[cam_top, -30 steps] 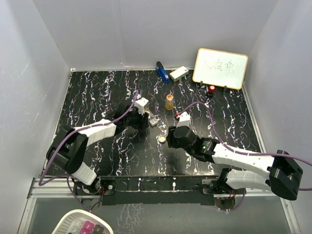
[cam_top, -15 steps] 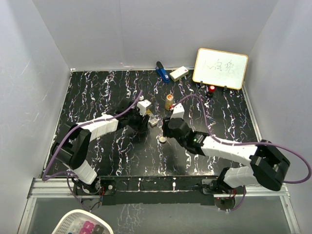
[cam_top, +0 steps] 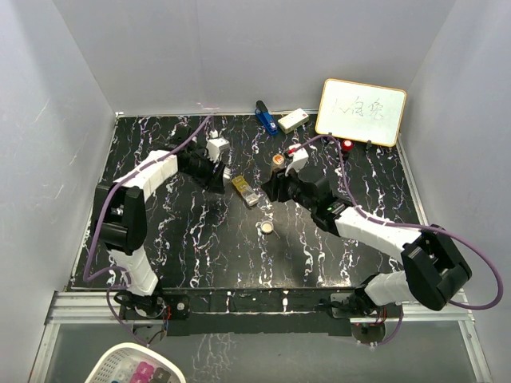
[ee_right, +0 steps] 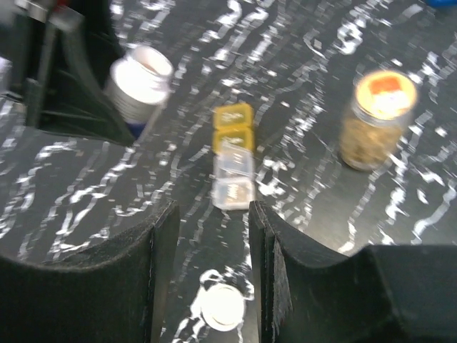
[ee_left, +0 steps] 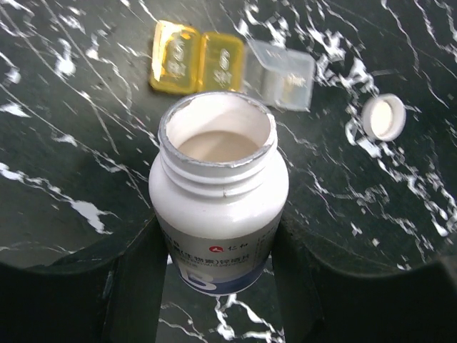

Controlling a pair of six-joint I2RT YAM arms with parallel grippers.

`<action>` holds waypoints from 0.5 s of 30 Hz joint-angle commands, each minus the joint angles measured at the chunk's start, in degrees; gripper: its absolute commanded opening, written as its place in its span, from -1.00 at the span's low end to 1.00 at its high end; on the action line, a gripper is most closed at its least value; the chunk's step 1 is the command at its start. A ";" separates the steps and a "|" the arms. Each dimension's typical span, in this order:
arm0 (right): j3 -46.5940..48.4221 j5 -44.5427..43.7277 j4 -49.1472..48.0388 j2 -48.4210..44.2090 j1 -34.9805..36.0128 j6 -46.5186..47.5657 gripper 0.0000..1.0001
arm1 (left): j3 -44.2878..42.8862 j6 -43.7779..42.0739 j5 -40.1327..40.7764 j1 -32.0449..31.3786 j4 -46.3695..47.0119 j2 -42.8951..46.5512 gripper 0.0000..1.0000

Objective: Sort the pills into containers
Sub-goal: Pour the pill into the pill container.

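1. Gripping a white pill bottle (ee_left: pixel 218 207) by its lower body, the left claw (ee_left: pixel 218 239) is clamped on it, with one finger on each side.
2. The bottle's mouth is open and has no cap on it. Its inside looks pale, and I cannot tell what it holds.
3. A small round white cap (ee_left: pixel 383 116) lies flat on the black marbled table (cam_top: pixel 160 239), apart from the bottle and nearer the arm bases than the other things.
4. The pill box (cam_top: pixel 245 190) lies flat on the table between the two claws. It has yellow-gold sections at one end and clear sections at the other.
5. The right claw (ee_right: pixel 213 271) has its fingers apart and holds nothing. In the wrist view the box's clear end sits just beyond the gap between them.
6. An amber bottle (cam_top: pixel 277 162) stands upright near the right claw on its far side, lid on, with an orange mark on top.
7. At the table's far edge are a blue object (cam_top: pixel 266 118), a white block (cam_top: pixel 293 120) and a whiteboard (cam_top: pixel 361 112).
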State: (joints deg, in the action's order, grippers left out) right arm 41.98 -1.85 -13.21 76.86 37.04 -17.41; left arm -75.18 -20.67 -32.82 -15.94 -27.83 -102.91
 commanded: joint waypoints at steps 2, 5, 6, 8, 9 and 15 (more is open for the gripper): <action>1.77 14.18 -15.27 0.31 -0.53 -0.52 -0.21 | -1.29 -5.44 -10.72 -0.03 -14.05 1.71 -1.00; 4.90 20.40 -17.85 3.97 -1.04 -1.42 -0.48 | -0.01 -6.33 -12.57 -0.10 -14.88 4.49 -1.00; 6.41 23.40 -18.22 5.27 -1.42 -1.71 -0.50 | 0.10 -7.11 -13.67 -0.10 -15.88 5.47 -1.00; 9.77 30.45 -18.86 8.15 -2.66 -3.12 -0.49 | 0.60 -8.76 -16.39 -0.05 -17.80 7.67 -1.00; 10.91 35.14 -19.32 9.41 -3.35 -4.24 -0.49 | 1.28 -8.95 -17.29 -0.10 -18.01 9.02 -1.00; 11.18 49.31 -28.64 14.92 -5.75 -11.37 -0.60 | 5.16 -7.93 -18.37 -0.05 -17.00 14.24 -1.00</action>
State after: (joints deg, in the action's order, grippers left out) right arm 51.35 34.33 -32.21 90.21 32.29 -23.79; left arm -71.55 -27.99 -47.05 -16.01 -43.13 -93.54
